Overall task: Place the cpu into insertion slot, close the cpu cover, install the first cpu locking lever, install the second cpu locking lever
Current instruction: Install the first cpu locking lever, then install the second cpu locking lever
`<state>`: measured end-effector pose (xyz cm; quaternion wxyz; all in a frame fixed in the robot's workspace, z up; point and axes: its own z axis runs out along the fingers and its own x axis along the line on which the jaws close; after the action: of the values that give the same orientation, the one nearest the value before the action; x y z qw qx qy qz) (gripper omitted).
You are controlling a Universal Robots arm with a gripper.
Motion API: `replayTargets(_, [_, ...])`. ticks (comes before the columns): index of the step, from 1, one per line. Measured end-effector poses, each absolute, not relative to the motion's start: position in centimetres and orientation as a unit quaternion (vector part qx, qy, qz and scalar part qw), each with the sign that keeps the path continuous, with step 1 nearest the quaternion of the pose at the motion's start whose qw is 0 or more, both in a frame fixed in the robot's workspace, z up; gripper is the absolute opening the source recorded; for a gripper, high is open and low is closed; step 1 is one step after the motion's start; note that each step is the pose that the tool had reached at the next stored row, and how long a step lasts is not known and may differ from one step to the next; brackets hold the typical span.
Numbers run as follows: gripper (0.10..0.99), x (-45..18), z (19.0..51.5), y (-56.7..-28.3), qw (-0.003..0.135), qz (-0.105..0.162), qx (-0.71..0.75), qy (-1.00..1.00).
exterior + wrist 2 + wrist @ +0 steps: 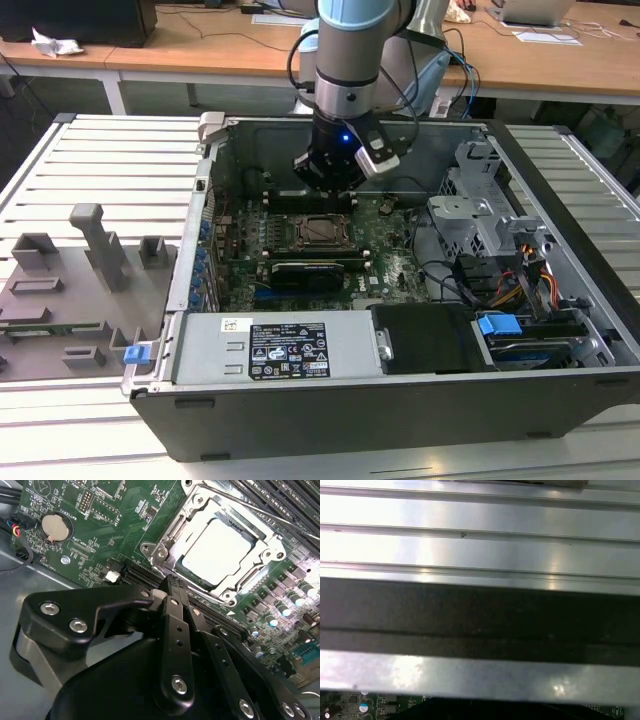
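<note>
Ribbed aluminium table [100, 160] carries the open computer case [350, 420]; clock directions below refer to the exterior view, with the case centre as the dial.

Nearest me, at 6 o'clock, sits the power supply [290, 350] with its white label. At 9 o'clock, outside the case, a grey fixture plate [60, 290] lies on the table with upright blocks on it. At 4 o'clock I see a blue tab [498, 325] among the cables.

Mid-case: green motherboard [390, 265]. The insertion slot [300, 230] lies just 11 o'clock of centre. The cpu [220, 550] is seated flat in it, pale metal top showing. The cpu cover [172, 532] lies down around the chip, which shows through its cut-out. A thin metal rod [250, 502] runs along one side of the cover; I cannot tell whether it is latched. A coin cell [52, 526] sits on the board well apart from the socket.

The gripper [330, 180] hangs just 12 o'clock of the slot, above the board and near the socket's edge. In the second wrist view its fingers [175, 620] are pressed together with nothing between them, tips close to a corner of the cover; contact not confirmed.

Further back at 2 o'clock stands the grey drive cage [470, 200]. Wooden desks [200, 55] run along 12 o'clock behind the arm.
</note>
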<state>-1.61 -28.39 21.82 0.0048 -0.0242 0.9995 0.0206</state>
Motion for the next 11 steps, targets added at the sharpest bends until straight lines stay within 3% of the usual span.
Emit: replayTargets(11, [0.106,-1.61,21.82,-29.16,0.005,0.021,-0.024,0.999])
